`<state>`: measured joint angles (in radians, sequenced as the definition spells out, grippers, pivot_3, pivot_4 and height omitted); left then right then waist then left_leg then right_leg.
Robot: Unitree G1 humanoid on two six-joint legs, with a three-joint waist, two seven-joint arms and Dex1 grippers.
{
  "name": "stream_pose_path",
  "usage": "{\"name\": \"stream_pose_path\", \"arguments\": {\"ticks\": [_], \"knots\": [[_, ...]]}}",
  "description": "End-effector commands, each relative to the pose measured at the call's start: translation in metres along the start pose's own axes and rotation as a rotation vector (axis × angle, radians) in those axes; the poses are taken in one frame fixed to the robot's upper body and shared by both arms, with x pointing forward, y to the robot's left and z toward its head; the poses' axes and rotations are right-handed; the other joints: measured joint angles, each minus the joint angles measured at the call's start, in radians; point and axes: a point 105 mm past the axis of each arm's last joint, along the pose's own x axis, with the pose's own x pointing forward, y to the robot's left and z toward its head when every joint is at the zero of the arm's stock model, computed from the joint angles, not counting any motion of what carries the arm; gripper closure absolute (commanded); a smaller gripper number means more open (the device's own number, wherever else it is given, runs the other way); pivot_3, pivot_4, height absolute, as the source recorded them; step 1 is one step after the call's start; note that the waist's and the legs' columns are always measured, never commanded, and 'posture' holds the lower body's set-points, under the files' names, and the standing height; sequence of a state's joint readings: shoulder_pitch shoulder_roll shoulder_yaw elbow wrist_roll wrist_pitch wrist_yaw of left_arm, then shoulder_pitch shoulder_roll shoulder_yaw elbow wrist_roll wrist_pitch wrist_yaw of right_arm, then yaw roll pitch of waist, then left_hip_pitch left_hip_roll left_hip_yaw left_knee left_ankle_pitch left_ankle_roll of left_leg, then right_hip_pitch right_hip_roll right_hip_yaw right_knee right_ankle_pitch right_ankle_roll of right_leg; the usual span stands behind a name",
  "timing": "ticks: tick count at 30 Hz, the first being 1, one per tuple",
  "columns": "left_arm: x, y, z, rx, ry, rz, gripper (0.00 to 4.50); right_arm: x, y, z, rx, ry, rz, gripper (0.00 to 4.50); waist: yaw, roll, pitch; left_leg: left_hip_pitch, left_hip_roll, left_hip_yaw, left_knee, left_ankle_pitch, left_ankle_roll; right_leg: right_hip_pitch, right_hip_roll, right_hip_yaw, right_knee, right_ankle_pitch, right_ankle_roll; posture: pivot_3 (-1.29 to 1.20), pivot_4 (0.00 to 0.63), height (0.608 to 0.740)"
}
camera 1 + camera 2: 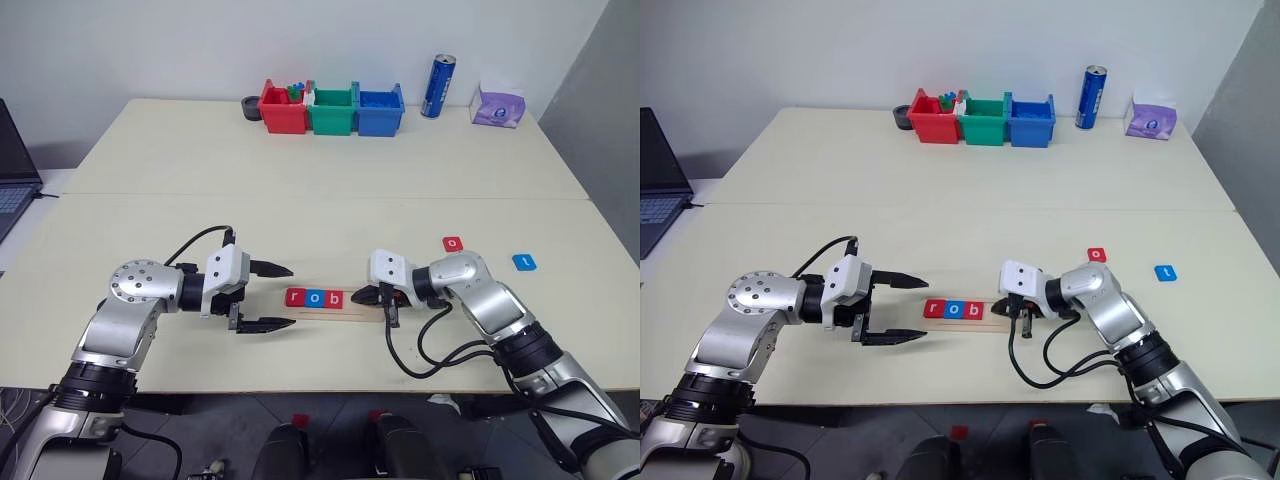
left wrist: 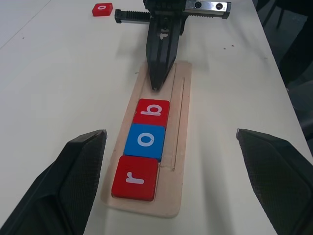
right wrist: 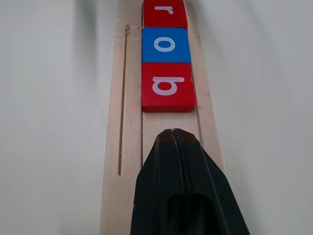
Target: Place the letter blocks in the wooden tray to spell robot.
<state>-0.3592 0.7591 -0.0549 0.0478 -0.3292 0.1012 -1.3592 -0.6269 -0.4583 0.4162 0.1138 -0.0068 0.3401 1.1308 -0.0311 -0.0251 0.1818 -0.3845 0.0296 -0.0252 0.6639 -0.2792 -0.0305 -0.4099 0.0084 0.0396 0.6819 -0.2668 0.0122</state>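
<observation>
Tray (image 1: 340, 310) lies on the near part of the bench (image 1: 320, 200), between the two arms. Three blocks sit in its groove at the left end, touching in a row: red r (image 2: 135, 178), blue o (image 2: 145, 141), red b (image 2: 151, 112). The groove right of the b is bare.

Right tool (image 3: 173, 142) is pinched fully shut, holding nothing, tip over the empty groove just right of the b. Left tool (image 1: 275, 296) stands wide open and empty, just left of the tray's left end.

Two blocks are left loose on the bench to the right: red o (image 1: 453, 243) further back, blue t (image 1: 524, 262) further right, well apart from the tray.

Judged step: the row of three looks settled; the second o is next. To do it well, lift the shut right tool clear of the tray without nudging the b, open it over the red o, and grip across its flat edges. Set it in the groove right against the b, letter reading the same way as the others. Risk: dragging the tray or knocking the seated blocks out of line.
</observation>
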Motion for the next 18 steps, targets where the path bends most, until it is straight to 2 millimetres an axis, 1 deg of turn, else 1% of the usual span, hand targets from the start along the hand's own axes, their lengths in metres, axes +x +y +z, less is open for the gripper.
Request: {"name": "stream_pose_path", "arguments": {"ticks": [1,5,7,10,13,18], "knots": [[0.002,0.001,0.008,0.041,-0.014,0.004,0.0,-0.006,-0.003,0.014,-0.034,-0.04,-0.015,4.48,0.0,0.0,0.0,0.0,0.0,0.0,0.0,0.0,0.0,0.0,0.0,0.0,0.0,0.0,0.0,0.0,0.15,0.74],[0.003,0.002,0.009,0.044,-0.021,0.005,0.0,-0.012,-0.005,0.014,-0.029,-0.04,-0.034,4.48,0.0,0.0,0.0,0.0,0.0,0.0,0.0,0.0,0.0,0.0,0.0,0.0,0.0,0.0,0.0,0.0,0.15,0.74],[0.004,0.002,0.01,0.044,-0.033,0.009,0.0,-0.018,-0.009,0.016,-0.004,-0.053,-0.068,4.48,0.0,0.0,0.0,0.0,0.0,0.0,0.0,0.0,0.0,0.0,0.0,0.0,0.0,0.0,0.0,0.0,0.15,0.74],[0.007,0.0,0.014,0.032,-0.06,0.03,0.0,-0.034,-0.015,0.018,0.071,-0.087,-0.154,4.48,0.001,0.0,0.0,0.0,0.0,-0.001,0.0,0.0,0.0,0.0,0.0,0.0,0.0,0.0,0.0,0.0,0.15,0.74],[0.012,0.001,0.022,0.018,-0.098,0.074,0.0,-0.057,-0.019,0.017,0.193,-0.122,-0.282,3.97,0.002,0.0,0.0,-0.001,0.0,-0.001,0.0,0.0,0.0,0.0,-0.001,0.001,0.0,0.0,0.0,0.0,0.15,0.74],[0.033,0.002,0.044,0.005,-0.182,0.124,0.0,-0.086,-0.025,0.009,0.329,-0.137,-0.533,2.33,0.004,0.0,0.0,-0.002,0.0,-0.003,0.001,0.0,0.0,0.0,-0.002,0.002,0.0,0.0,0.0,0.0,0.15,0.74]]}}
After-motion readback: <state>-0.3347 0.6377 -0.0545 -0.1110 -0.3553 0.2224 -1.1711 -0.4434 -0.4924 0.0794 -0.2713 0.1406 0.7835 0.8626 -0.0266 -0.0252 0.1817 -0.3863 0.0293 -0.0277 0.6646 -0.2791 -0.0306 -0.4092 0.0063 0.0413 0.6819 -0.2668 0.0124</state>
